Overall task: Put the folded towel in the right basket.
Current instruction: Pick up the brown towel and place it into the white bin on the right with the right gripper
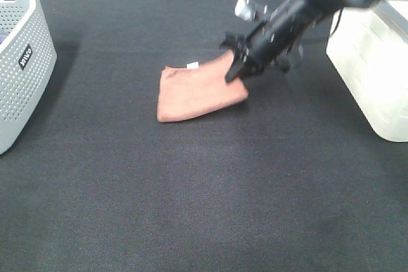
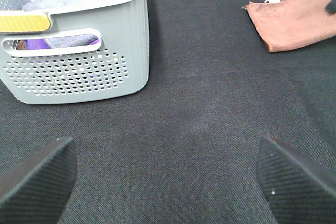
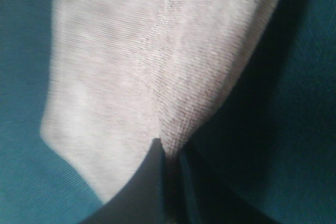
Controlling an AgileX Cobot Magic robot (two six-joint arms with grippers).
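The folded towel (image 1: pixel 197 93), terracotta with a small white tag on its far edge, lies on the black cloth near the middle. My right gripper (image 1: pixel 234 71) is shut on the towel's right corner, which is lifted a little off the cloth. In the right wrist view the fingers (image 3: pixel 152 182) pinch the cloth (image 3: pixel 147 66), which looks pale there. The towel also shows in the left wrist view (image 2: pixel 294 22). The right basket (image 1: pixel 376 62), plain white and smooth-walled, stands at the right edge. My left gripper (image 2: pixel 168 182) is open and empty, high over bare cloth.
A grey perforated basket (image 1: pixel 22 62) with a black label stands at the far left; in the left wrist view (image 2: pixel 79 72) it holds folded clothes. A black cloth covers the table (image 1: pixel 204 195).
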